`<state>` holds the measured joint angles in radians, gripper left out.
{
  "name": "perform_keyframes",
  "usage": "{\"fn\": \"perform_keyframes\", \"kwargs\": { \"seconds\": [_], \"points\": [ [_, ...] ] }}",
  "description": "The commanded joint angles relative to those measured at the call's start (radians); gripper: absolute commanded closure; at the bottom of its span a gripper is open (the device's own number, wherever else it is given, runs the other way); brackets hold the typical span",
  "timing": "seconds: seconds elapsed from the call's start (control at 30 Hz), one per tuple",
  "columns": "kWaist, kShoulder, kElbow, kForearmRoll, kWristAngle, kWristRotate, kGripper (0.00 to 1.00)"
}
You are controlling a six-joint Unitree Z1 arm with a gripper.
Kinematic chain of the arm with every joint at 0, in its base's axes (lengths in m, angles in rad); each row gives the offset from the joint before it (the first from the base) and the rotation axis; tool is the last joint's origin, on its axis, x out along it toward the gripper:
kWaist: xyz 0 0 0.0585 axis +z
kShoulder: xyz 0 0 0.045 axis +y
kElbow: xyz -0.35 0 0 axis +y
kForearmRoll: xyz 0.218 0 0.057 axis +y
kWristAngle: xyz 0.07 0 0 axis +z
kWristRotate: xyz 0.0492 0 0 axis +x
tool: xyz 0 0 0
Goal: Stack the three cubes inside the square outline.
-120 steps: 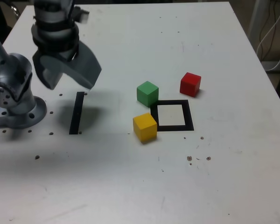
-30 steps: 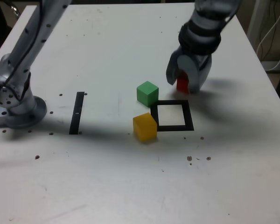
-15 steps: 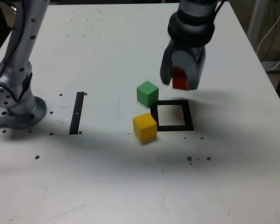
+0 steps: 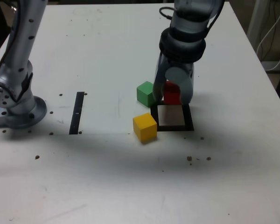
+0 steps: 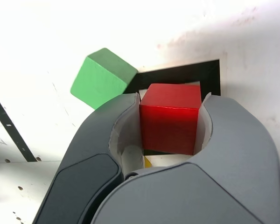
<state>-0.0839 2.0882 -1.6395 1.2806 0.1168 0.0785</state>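
White worktop [image 4: 107,177] with cubes and a square outline [image 4: 172,127].
Claw [image 4: 173,91] pinches the red cube [image 4: 171,93] above the outline's far edge.

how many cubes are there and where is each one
3. The red cube is clamped in the gripper over the square outline. The green cube sits on the table off the outline's far corner, at the exterior view's left. The yellow cube sits beside the outline's left edge.

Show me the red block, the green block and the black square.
Red block [image 5: 170,116], wrist view: its front face.
Green block [image 4: 145,93], exterior view: its front face.
Black square [image 4: 189,120], exterior view: its right border.
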Motion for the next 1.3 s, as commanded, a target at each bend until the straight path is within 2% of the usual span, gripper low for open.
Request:
{"fn": "perform_keyframes", "kwargs": {
  "seconds": [0.0,0.3,0.73,0.87,0.97,1.17,1.27],
  "points": [
    [-0.010,-0.001,0.011,-0.008,-0.010,-0.009,0.76],
    [-0.029,0.013,0.050,-0.035,-0.037,-0.045,0.76],
    [-0.029,0.040,0.093,-0.118,-0.044,-0.053,0.75],
    [-0.029,0.042,0.099,-0.133,-0.044,-0.056,0.72],
    [-0.029,0.043,0.102,-0.134,-0.046,-0.058,0.60],
    [-0.029,0.041,0.105,-0.122,-0.046,-0.058,0.10],
    [-0.029,0.039,0.096,-0.104,-0.041,-0.058,0.01]
  ]
}}
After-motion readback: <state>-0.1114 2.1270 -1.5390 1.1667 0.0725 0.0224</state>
